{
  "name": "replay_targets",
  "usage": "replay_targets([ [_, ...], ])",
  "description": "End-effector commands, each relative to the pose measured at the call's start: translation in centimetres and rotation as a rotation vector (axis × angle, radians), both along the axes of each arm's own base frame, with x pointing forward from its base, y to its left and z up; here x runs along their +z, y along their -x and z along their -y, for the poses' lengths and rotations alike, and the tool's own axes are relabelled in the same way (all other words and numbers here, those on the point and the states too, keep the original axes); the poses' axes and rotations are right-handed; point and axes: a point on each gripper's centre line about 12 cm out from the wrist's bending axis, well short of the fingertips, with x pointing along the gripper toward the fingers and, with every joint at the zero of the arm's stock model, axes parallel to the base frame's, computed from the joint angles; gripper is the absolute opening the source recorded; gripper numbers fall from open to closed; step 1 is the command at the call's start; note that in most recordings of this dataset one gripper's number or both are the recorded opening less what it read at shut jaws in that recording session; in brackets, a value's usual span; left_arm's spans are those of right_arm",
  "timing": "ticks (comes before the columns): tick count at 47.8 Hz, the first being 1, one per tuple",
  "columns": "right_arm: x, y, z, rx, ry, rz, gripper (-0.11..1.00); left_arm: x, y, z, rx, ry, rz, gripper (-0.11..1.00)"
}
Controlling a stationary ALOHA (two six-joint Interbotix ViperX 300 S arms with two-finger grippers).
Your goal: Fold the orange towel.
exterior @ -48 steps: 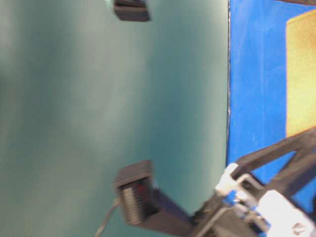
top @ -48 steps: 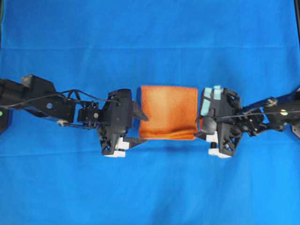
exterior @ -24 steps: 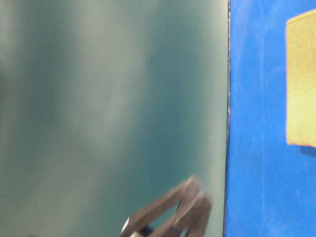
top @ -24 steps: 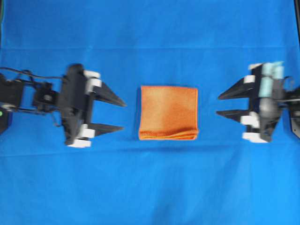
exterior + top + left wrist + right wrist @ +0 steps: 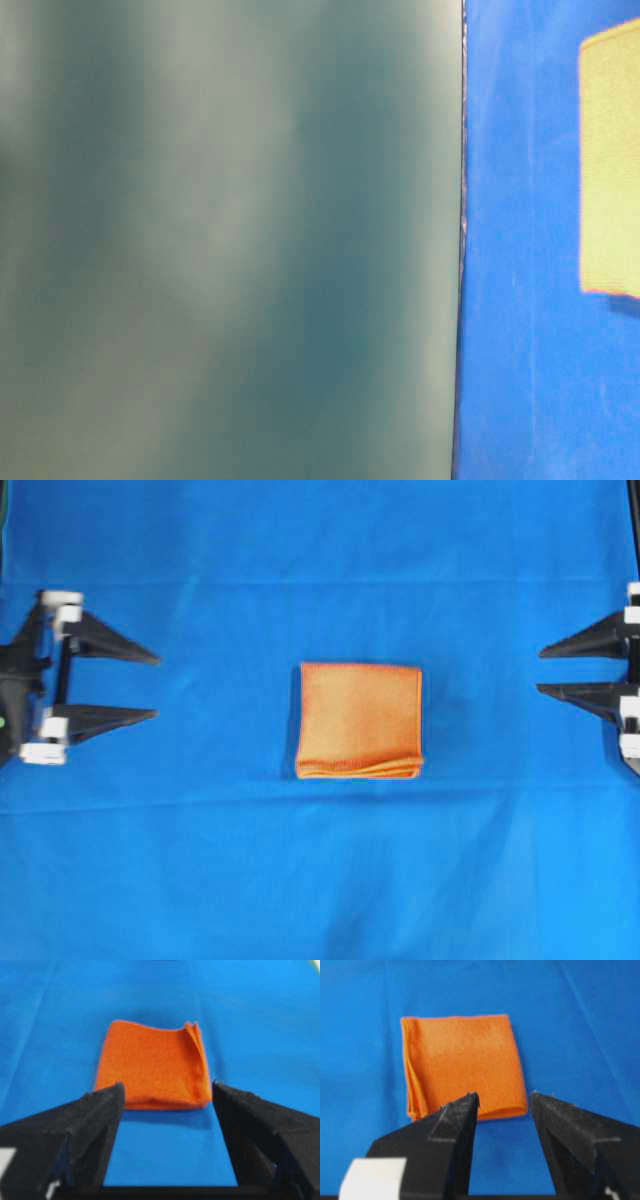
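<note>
Orange terry in a compact, layered square: the orange towel (image 5: 359, 720) lies flat in the middle of the blue cloth (image 5: 320, 880) that covers the counter, stacked edges along one side, so the folding looks done. The left gripper (image 5: 155, 687) and the right gripper (image 5: 540, 671) sit well apart from the towel on opposite sides, jaws spread wide and empty. Little appears left to do.
</note>
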Motion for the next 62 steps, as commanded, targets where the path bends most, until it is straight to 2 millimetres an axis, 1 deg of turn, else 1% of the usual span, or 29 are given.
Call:
replay_targets([
  [1, -0.2, 0.5, 0.2, -0.006, 0.002, 0.02, 0.53, 0.2, 1.4, -0.2, 0.009, -0.001, 0.051, 0.64],
  [9, -1.5, 1.2, 0.6, -0.017, -0.005, 0.034, 0.53, -0.9, 3.5, -0.2, 0.009, -0.012, 0.064, 0.64],
  [14, -2.0, 1.3, 0.7, -0.019, -0.013, 0.041, 0.53, -1.7, 4.1, -0.2, 0.007, -0.013, 0.057, 0.64],
  [17, -2.2, 1.3, 0.7, -0.016, -0.018, 0.048, 0.53, -2.0, 4.2, -0.2, 0.008, -0.012, 0.051, 0.63],
  [24, -2.2, 1.2, 0.8, -0.021, -0.022, 0.05, 0.53, -2.1, 4.3, -0.2, 0.009, -0.012, 0.046, 0.63],
  [62, -2.3, 1.2, 0.9, -0.023, -0.022, 0.047, 0.53, -2.0, 4.3, -0.2, 0.007, -0.013, 0.052, 0.63],
])
